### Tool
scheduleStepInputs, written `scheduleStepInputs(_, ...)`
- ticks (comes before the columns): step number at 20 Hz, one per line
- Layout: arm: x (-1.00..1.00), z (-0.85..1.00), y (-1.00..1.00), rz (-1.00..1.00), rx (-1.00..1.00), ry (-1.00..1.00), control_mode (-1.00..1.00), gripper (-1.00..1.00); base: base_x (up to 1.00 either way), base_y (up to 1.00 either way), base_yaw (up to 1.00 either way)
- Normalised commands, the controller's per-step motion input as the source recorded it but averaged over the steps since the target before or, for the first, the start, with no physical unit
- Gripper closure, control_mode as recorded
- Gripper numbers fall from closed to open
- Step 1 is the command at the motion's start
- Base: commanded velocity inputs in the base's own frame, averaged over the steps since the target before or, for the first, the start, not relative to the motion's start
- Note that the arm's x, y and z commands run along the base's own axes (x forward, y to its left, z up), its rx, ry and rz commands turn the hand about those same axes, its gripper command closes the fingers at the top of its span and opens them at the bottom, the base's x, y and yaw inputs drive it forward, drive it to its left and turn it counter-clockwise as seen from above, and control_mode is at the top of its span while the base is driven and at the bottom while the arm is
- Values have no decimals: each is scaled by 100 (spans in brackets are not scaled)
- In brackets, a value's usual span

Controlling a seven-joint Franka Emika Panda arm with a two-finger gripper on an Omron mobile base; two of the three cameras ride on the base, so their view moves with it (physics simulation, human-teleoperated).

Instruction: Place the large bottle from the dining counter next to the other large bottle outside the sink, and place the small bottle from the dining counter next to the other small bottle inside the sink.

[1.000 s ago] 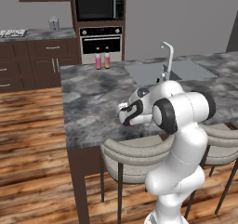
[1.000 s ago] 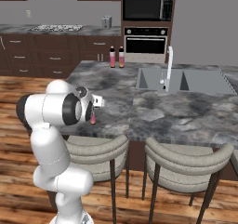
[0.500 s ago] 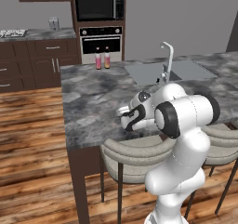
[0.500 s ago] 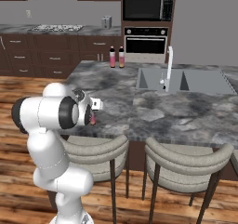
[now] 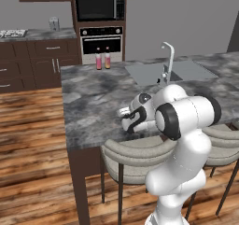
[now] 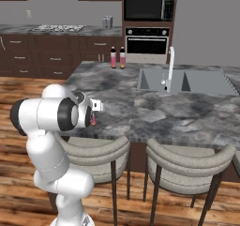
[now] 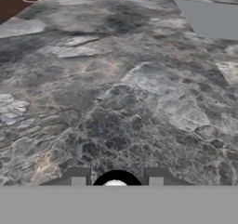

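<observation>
Gripping the small bottle (image 6: pixel 93 120), the gripper (image 6: pixel 95 112) sits closed on it low over the near edge of the dining counter (image 6: pixel 154 112); in the hand view the bottle's dark cap (image 7: pixel 115 183) shows between the fingers. Two large bottles (image 5: pixel 102 60) stand at the far edge, left of the sink (image 5: pixel 186 70).

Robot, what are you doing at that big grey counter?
The white robot arm is bent low over the near edge of the dining counter. Its gripper has shut on the small bottle, a tiny pink one with a dark cap. Two large bottles stand together at the counter's far end, near the sink. The small one hasn't gone to the sink yet.
</observation>
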Motion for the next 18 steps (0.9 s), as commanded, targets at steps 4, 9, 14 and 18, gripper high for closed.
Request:
scheduleStepInputs(4, 0, 3, 0, 0, 0, -3, -100, 100, 0, 0, 0)
scheduleStepInputs(9, 0, 28, 0, 0, 0, -5, -100, 100, 0, 0, 0)
scheduleStepInputs(14, -2, 42, 0, 0, 0, -4, -100, 100, 0, 0, 0)
scheduleStepInputs(18, -10, 45, 0, 0, 0, -2, -100, 100, 0, 0, 0)
